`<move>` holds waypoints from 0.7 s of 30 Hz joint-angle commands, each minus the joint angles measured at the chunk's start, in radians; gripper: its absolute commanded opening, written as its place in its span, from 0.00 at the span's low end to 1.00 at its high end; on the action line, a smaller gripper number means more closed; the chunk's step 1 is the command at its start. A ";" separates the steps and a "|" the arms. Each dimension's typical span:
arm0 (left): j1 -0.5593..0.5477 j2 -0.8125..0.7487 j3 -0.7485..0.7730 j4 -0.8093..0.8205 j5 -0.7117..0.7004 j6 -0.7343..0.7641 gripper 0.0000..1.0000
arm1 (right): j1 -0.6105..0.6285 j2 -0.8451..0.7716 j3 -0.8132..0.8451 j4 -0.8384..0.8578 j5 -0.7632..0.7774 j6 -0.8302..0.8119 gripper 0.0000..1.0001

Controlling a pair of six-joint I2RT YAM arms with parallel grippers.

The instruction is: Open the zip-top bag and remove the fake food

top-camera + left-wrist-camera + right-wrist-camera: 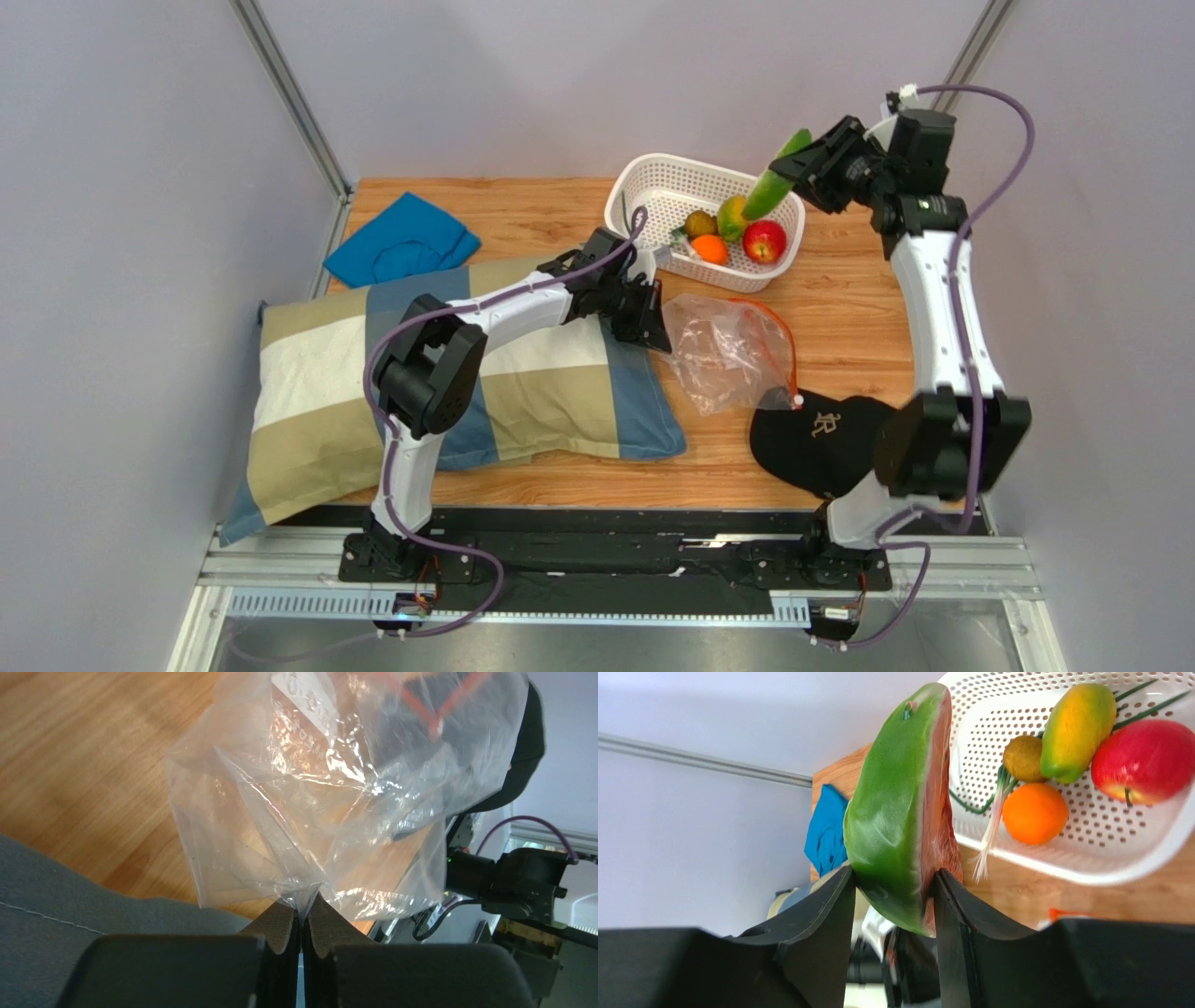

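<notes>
Left pincer (303,913) is pinched together on a corner of the zip-top bag (337,798) on the worktop (842,301), zip strip (786,350) toward the black cap (821,441). Only the right wrist view reveals the reddish cut face of the green fake food slice (892,812), clamped in the right pincer (896,875), its long axis pointing away from the fingers, above the white basket (659,189).

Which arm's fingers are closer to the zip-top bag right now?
Left. The left fingers pinch a corner of the bag; the right fingers hold a green slice at the basket rim, beyond it.
</notes>
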 commanded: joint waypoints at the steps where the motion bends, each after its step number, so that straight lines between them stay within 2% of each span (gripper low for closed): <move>1: -0.012 -0.006 0.065 -0.107 -0.081 0.044 0.01 | -0.002 0.314 0.164 0.099 -0.038 0.079 0.00; 3: -0.012 -0.010 0.074 -0.140 -0.092 0.059 0.08 | 0.006 0.419 0.257 0.137 -0.113 0.102 0.00; 4: -0.014 -0.015 0.074 -0.150 -0.116 0.065 0.18 | 0.010 0.502 0.290 0.156 -0.129 0.109 0.00; 6: -0.015 -0.047 0.071 -0.176 -0.129 0.090 0.31 | 0.023 0.585 0.391 0.191 -0.161 0.119 0.00; 8: -0.015 -0.084 0.077 -0.198 -0.143 0.114 0.51 | 0.027 0.691 0.454 0.206 -0.175 0.162 0.02; 9: -0.015 -0.098 0.082 -0.225 -0.146 0.124 0.58 | 0.032 0.720 0.486 0.235 -0.199 0.184 0.04; 10: -0.015 -0.110 0.094 -0.238 -0.146 0.134 0.69 | 0.035 0.748 0.529 0.240 -0.206 0.196 0.07; 11: -0.015 -0.137 0.103 -0.255 -0.146 0.140 0.70 | 0.040 0.782 0.549 0.236 -0.203 0.202 0.11; 12: -0.015 -0.154 0.113 -0.290 -0.149 0.147 0.76 | 0.046 0.796 0.558 0.219 -0.191 0.207 0.29; 13: -0.015 -0.174 0.129 -0.302 -0.146 0.150 0.83 | 0.049 0.805 0.572 0.205 -0.181 0.211 0.39; 14: -0.017 -0.214 0.137 -0.313 -0.149 0.150 0.84 | 0.052 0.813 0.584 0.181 -0.166 0.210 0.52; 15: -0.017 -0.234 0.145 -0.331 -0.150 0.144 0.88 | 0.056 0.831 0.601 0.098 -0.140 0.190 0.75; 17: -0.021 -0.288 0.172 -0.344 -0.135 0.128 0.91 | 0.056 0.843 0.672 -0.008 -0.115 0.164 0.84; 18: -0.023 -0.303 0.183 -0.358 -0.126 0.121 0.91 | 0.056 0.827 0.693 -0.116 -0.079 0.117 0.92; 20: -0.035 -0.358 0.195 -0.350 -0.068 0.096 0.91 | 0.058 0.767 0.706 -0.218 -0.039 0.063 1.00; 21: -0.043 -0.378 0.197 -0.345 -0.058 0.085 0.91 | 0.060 0.735 0.706 -0.354 0.022 -0.007 1.00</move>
